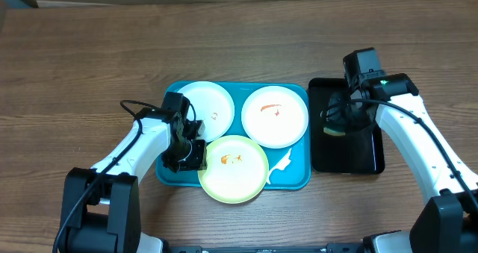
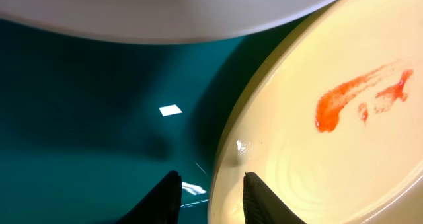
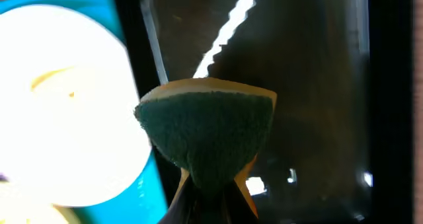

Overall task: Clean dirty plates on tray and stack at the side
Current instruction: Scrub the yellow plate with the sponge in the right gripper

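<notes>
A wood-grain table carried the turquoise tray at its middle, with a smaller black tray just beside it on the right. Three plates lay in the turquoise tray, each marked with an orange-red smear: two white plates at the back and the yellow-green rimmed plate at the front, its near edge overhanging the tray's rim.

The left gripper sat low at the left edge of the yellow-green rimmed plate. In the wrist view its fingers were spread, one over the tray floor and one over the plate's well, with the rim between them and not yet pinched. The right gripper hung over the black tray with its jaws squeezed on a green-faced sponge, which bulged above them.

The plate looked thin, rigid and light, with a glossy surface that would probably slide under a loose grip. The raised rim seemed the only sensible place to hold it. A firm pinch there, well clear of the smear, would likely steady it against the soft sponge's drag.
</notes>
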Robot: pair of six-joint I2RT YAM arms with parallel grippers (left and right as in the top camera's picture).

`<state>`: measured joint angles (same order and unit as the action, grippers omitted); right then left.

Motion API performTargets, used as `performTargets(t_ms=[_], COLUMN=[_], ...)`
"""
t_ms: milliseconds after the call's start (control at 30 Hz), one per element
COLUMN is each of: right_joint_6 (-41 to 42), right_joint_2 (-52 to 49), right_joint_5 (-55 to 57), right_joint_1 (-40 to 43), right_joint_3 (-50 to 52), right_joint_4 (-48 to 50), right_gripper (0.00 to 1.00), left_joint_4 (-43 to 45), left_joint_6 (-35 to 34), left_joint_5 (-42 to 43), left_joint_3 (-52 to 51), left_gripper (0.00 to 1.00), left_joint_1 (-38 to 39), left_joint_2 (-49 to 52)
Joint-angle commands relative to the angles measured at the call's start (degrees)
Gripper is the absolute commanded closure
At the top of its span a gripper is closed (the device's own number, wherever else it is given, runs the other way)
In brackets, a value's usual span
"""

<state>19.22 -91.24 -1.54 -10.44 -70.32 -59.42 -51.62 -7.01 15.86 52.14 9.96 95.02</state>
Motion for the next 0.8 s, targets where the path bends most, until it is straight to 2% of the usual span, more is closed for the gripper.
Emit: performTargets(t_ms=[0,167,267,400,467,767], right_joint_6=[-5.4,-10.0,-10.3,-10.3,-10.3,-5.7], right_joint_2=[0.7,0.7,0.7,0.7,0.7,-1.4], right_joint_5=[-7.5,-15.9,-16.8,-16.8,-16.8,-16.6], right_joint_1=[-0.2,-2.6,-5.7,-11.9,-15.0,-25.5], right_joint_3=[-0.1,-0.1,-0.1,-0.1,-0.1,-0.1], right_joint_4=[0.4,0.1,0.3,1.4,2.7,11.7], right_gripper=[0.96,0.96,0.96,0.96,0.96,0.96], left_joint_4=[0.3,0.9,0.9,0.9,0.9,1.0], left_joint_6=[0.5,-0.3,-0.3,-0.3,-0.3,-1.8], left_joint_5=[0.5,0.5,0.5,0.7,0.7,1.9], left_joint_3=[0.5,0.5,0.5,0.5,0.5,0.5], left_gripper=[0.67,0.76,0.87,0.88,0.96,0.96], left_joint_1=[0.3,0.3,0.3,0.3,0.3,0.3], left_joint_2=[0.3,0.3,0.3,0.3,0.3,0.3])
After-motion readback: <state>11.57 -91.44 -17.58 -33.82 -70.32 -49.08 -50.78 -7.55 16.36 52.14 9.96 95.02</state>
